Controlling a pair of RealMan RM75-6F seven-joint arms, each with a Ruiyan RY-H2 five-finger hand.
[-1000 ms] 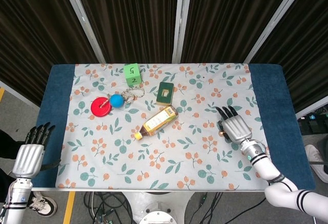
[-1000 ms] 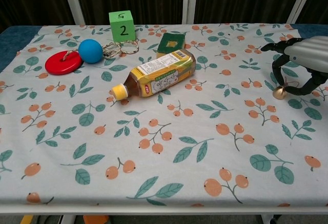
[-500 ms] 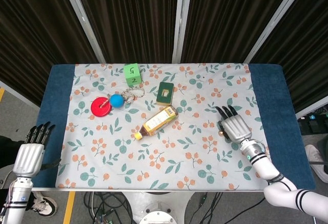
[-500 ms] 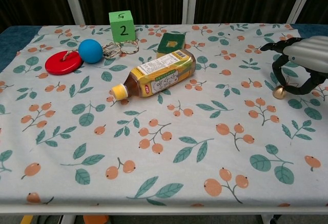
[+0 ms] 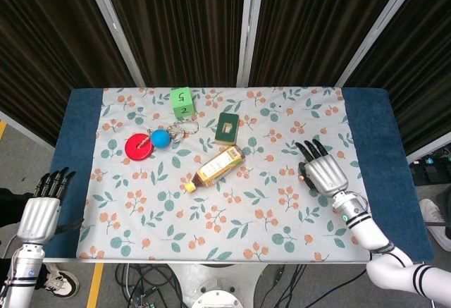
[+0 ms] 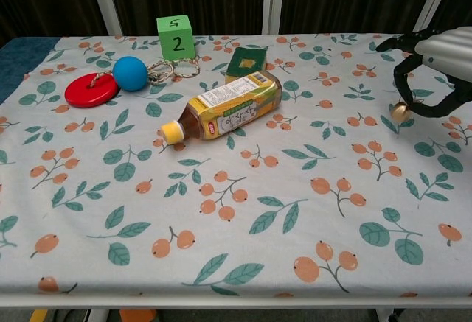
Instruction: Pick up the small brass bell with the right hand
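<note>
While the right hand [image 6: 436, 57] pinches it, the small round brass bell [image 6: 400, 111] gleams golden

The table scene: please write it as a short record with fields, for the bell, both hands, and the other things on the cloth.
bell: small brass bell pinched under the right hand, apparently just off the cloth
left hand: left hand holds nothing, beside the table's left front corner
bottle: bottle lying on its side, mid-table
far left group: green cube, blue ball, red disc, key rings
green box: green box behind the bottle
</note>
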